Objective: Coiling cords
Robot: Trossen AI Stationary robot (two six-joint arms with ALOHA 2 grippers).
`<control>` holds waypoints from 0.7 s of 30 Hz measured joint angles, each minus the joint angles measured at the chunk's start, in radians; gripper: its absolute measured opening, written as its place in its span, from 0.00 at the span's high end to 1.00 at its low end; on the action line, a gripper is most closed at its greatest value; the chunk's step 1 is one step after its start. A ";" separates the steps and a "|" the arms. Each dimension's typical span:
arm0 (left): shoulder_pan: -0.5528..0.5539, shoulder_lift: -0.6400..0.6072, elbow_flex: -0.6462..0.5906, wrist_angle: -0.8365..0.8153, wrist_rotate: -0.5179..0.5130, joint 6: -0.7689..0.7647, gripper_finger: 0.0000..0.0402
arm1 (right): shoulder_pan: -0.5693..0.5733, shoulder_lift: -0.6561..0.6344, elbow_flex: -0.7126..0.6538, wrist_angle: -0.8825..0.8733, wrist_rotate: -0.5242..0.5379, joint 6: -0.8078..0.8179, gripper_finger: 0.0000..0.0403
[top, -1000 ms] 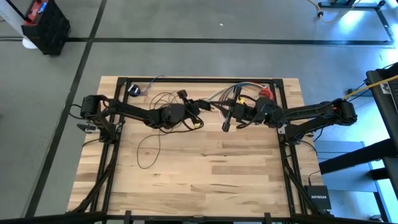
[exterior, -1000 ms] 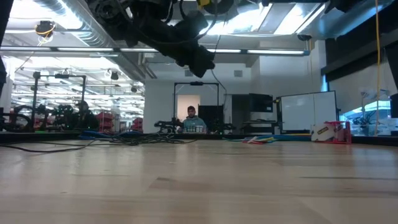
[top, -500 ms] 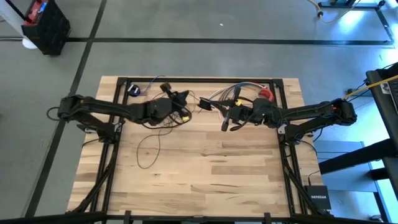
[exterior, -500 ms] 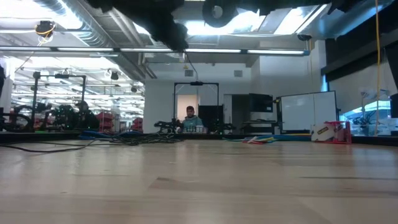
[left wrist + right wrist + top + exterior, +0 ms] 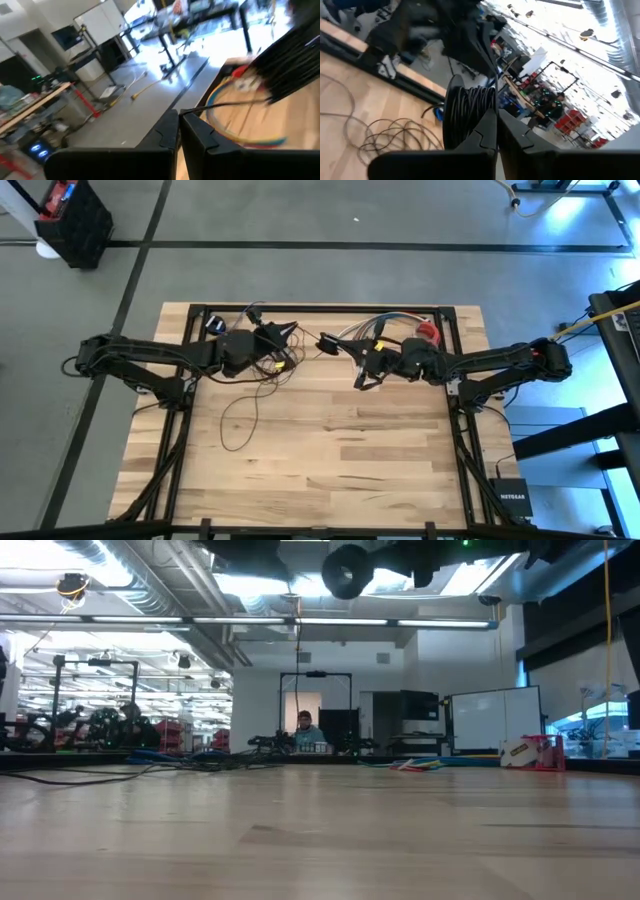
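— Near the worktop's (image 5: 330, 470) far edge, cords (image 5: 262, 365) sprawl loose; my right tool (image 5: 362, 372) pinches their coiled bundle, left tool (image 5: 283, 333) is closed.

— I'd judge them light and floppy, so take hold at the bundle.

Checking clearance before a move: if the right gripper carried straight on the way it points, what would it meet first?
Probably the left gripper: the right gripper points across the table at it, with the cord between. Depth unclear.

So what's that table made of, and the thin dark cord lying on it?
The table looks like pale wood: butcher-block planks with visible grain, matt finish, framed in dark, probably metal, bars. The cord seems to be wire in a dark rubbery or plastic jacket, since it lies in loose, soft loops; its exact material can't be told.
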 joint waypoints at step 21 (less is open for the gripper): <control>-0.032 0.003 0.000 -0.033 0.113 -0.256 0.98 | -0.056 0.245 0.149 0.026 0.187 0.080 0.99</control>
